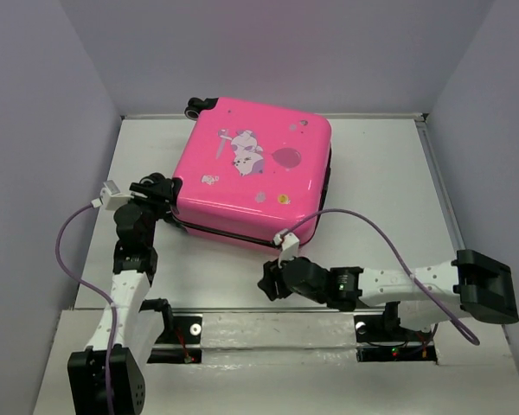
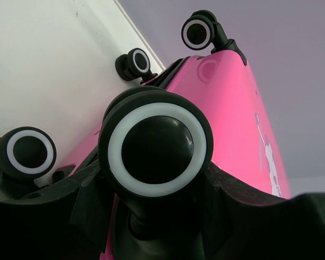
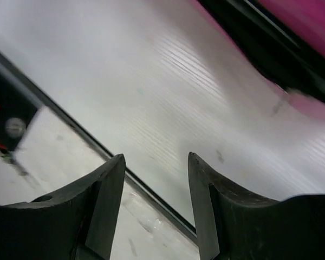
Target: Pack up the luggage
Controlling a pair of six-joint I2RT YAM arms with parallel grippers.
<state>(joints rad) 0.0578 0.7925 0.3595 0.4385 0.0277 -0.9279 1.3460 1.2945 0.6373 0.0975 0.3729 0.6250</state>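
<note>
**Luggage closed, left arm on a wheel**

Starting at the left, the left end effector [image 1: 163, 190] is at the near-left corner of the luggage [image 1: 255, 164]. In its wrist view a black wheel [image 2: 156, 149] with a white ring fills the space between its fingers. They sit close against either side of the wheel's mount, so we judge it to be gripped.

The luggage lies flat on the tabletop [image 1: 389, 173], toward the far side and turned at a slant. Its printed pink shell faces up and its lid is down. We see no loose items around it, so we take the filling and closing to be done. The black trim [image 1: 225, 232] runs along its near edge, but we cannot tell whether the zip is fully drawn. In our judgement only securing or repositioning the case remains.

To the right, the right end effector [image 1: 268, 281] is just off the near edge of the luggage. Its fingers are parted with nothing between them.
</note>
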